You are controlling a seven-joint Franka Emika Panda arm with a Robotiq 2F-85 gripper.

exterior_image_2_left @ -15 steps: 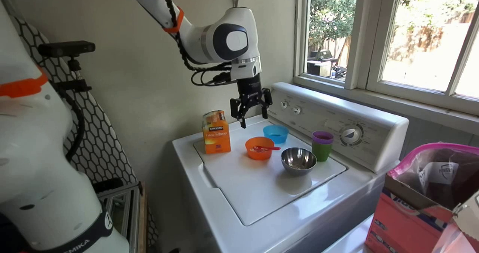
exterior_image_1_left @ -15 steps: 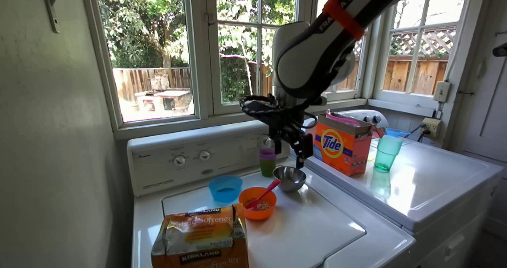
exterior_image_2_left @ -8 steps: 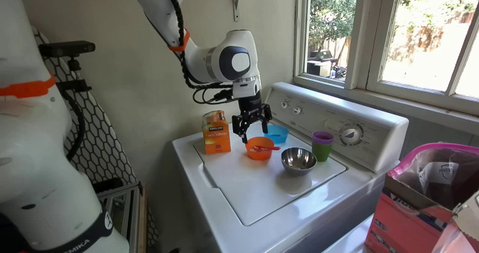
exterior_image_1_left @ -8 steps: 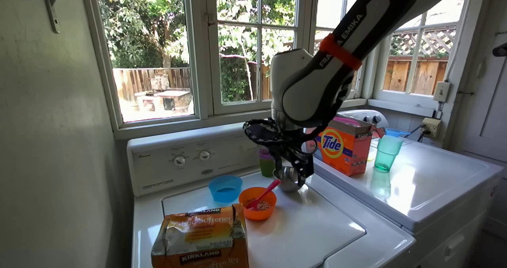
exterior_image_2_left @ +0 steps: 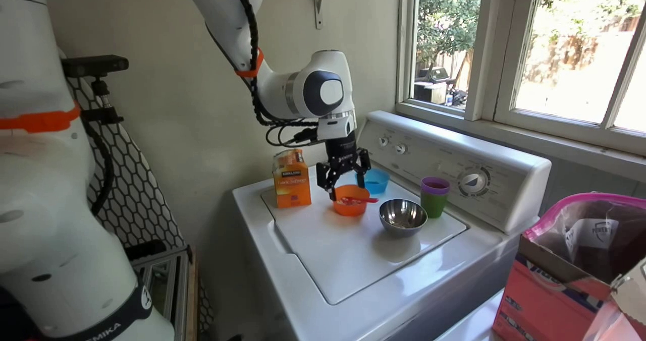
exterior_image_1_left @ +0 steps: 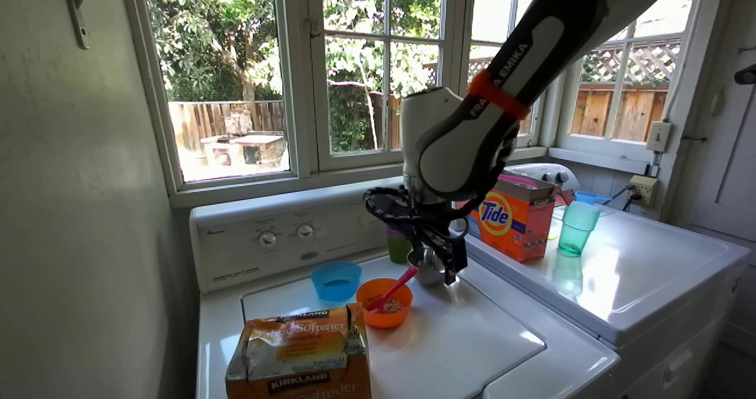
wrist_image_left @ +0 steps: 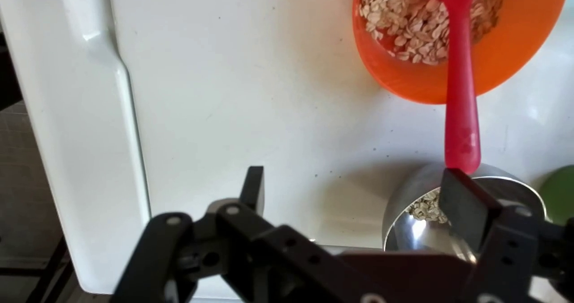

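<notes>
Gripper (exterior_image_2_left: 347, 189) lowered, jaws wide apart | spoon (wrist_image_left: 460, 83): red, smooth, slender, round-ended handle

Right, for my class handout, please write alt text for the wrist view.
An open black pincer, holding nothing, spans the bottom, partly hiding a metal bowl with oats inside. Toward the top, a red spoon sticks out of an orange bowl also holding oats.

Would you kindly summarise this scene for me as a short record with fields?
Gripper: open, empty, above washer lid
Orange bowl: contains rolled oats
Red spoon: head inside orange bowl, handle past its rim
Steel bowl: contains some oats
Also on washer: blue bowl, purple cup nested in green cup, Kirkland fabric softener box
Adjacent appliance: Tide box, teal tumbler
</notes>
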